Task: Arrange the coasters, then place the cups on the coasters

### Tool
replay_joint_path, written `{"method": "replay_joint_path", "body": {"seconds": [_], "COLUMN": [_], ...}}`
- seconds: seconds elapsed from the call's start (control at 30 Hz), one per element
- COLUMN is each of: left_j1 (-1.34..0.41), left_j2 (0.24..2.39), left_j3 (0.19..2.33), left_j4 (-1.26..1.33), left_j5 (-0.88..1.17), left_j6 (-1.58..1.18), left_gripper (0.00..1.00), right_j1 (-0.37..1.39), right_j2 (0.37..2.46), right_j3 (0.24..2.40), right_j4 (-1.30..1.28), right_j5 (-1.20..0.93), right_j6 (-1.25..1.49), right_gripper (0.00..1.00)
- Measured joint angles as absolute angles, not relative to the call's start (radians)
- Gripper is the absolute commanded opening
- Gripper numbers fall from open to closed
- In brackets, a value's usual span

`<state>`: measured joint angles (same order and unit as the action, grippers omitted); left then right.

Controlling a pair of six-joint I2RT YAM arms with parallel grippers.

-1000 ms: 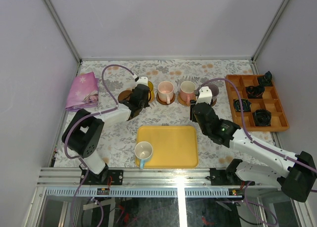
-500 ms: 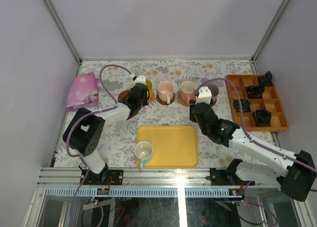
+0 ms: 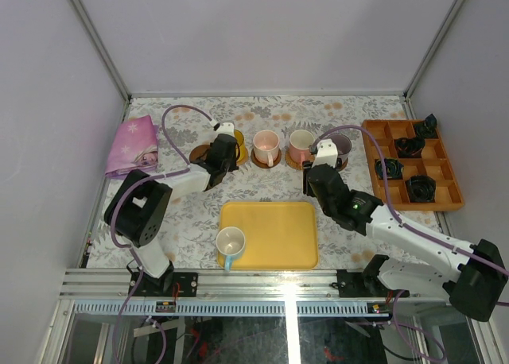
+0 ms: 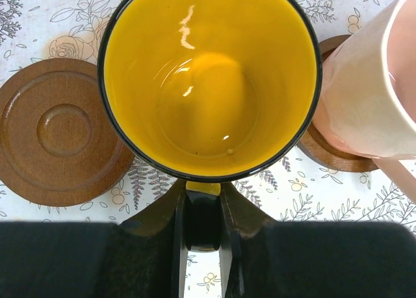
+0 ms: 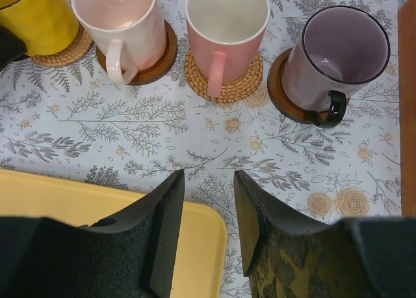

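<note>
Tabletop: floral cloth [image 3: 358, 118] between pale walls, seen from above
yellow cup [image 4: 209, 83]: just beyond the far left corner of the yellow tray [image 3: 278, 237], upright, mouth up, over a light woven coaster [image 5: 65, 53]; whether it bears on that coaster I cannot tell
left gripper [image 4: 203, 200]: fingers clamped on the yellow cup's handle, on the cup's side that faces the tray
bare dark coaster [image 4: 62, 132]: just left of the yellow cup, out past the tray's left edge, nothing on it
pale pink cup [image 5: 120, 21]: beyond the middle of the tray's far edge, standing on a brown coaster [image 5: 166, 51], handle turned toward the tray
deeper pink cup [image 5: 227, 18]: beyond the right part of the tray's far edge, on a second woven coaster [image 5: 244, 83], handle toward the tray
grey-purple cup [image 5: 341, 54]: past the tray's far right corner, on a second brown coaster [image 5: 279, 90], dark handle toward the tray
white cup [image 3: 231, 241]: on the tray at its near left corner, upright, blue handle toward the near edge
right gripper [image 5: 208, 213]: jaws apart, gripping nothing, above the tray's far right edge, facing the row of cups
orange divided tray [image 3: 383, 135]: well to the right of the yellow tray, black rings [image 3: 420, 187] in several compartments
pink cloth [image 3: 133, 145]: well beyond the yellow tray's far left corner, by the left wall
</note>
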<state>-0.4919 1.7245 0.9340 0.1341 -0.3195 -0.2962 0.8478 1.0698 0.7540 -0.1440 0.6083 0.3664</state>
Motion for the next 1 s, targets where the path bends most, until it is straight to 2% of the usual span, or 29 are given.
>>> {"method": "replay_joint_path", "body": {"seconds": [0.43,0.63,1.0], "left_j1": [-0.491,-0.49,-0.49], "left_j2": [1.744,1.75,1.752], "left_j3": [0.934,0.934,0.934], "left_j4": [0.136,0.142,0.157], "left_j5": [-0.316,-0.315,-0.309], "left_j6": [-0.296,-0.296,-0.296], "left_gripper": [0.01,0.06,0.09], "right_j1": [0.848,0.847,0.846], "right_j2": [1.083,1.09,1.105], "right_j3": [0.754,0.754,0.754], "right_j4": [-0.144,-0.144,-0.144], "right_j5": [0.607,0.599,0.583], "right_j6": [0.367,0.367,0.367], "right_gripper": [0.43,0.43,0.43]}}
